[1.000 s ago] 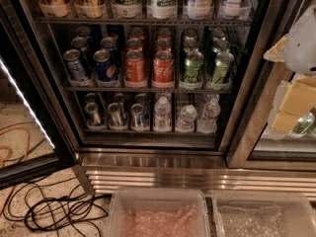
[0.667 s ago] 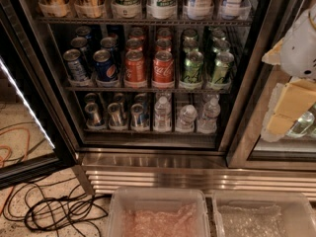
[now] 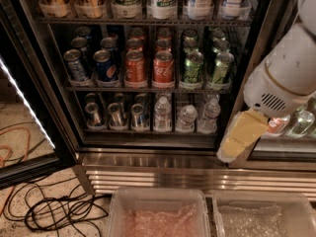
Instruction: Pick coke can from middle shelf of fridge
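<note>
The fridge [image 3: 148, 161] stands open in front of me. Its middle shelf [image 3: 118, 89] holds rows of cans. The coke can [image 3: 163, 68], red with white script, stands at the front of the shelf's middle lane. An orange-red can [image 3: 135, 67] is to its left and a green can [image 3: 193, 67] to its right. My gripper [image 3: 240, 136], yellowish below the white arm [image 3: 286, 75], hangs at the right. It is in front of the fridge's centre post, lower than the coke can and apart from it.
Blue cans [image 3: 105, 65] fill the shelf's left lanes. Tall cans stand on the top shelf, and small cans and water bottles [image 3: 162, 115] on the bottom one. The open door [image 3: 29, 112] is at left. Cables [image 3: 59, 211] lie on the floor. Two clear bins [image 3: 158, 197] stand below.
The arm and gripper have moved left and down, from in front of the right door towards the fridge's centre post. The cans have not moved.
</note>
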Controlling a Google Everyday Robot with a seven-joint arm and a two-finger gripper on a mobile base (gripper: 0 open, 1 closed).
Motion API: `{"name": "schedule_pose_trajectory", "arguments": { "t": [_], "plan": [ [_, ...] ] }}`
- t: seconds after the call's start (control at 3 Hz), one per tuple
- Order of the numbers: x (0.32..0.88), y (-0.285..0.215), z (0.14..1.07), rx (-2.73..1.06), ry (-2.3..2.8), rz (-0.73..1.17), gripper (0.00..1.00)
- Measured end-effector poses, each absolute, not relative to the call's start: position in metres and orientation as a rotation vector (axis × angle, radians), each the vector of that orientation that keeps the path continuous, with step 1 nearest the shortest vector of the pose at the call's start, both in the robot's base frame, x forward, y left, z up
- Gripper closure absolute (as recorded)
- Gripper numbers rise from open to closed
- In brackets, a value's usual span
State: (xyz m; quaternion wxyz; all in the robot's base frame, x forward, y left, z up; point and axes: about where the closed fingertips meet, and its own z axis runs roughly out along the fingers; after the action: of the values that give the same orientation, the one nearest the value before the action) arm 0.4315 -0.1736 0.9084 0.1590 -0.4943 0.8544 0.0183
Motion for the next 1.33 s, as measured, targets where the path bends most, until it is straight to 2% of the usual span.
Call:
{"name": "schedule_pose_trajectory", "arguments": {
  "t": [0.33, 0.67, 1.33],
  "plan": [
    [0.426, -0.161, 0.877, -1.245, 2.551, 0.124, 0.00],
    [0.426, -0.161, 0.877, -1.245, 2.551, 0.124, 0.00],
    [0.454, -0.131, 0.849, -1.060, 2.640, 0.247, 0.00]
  ]
}}
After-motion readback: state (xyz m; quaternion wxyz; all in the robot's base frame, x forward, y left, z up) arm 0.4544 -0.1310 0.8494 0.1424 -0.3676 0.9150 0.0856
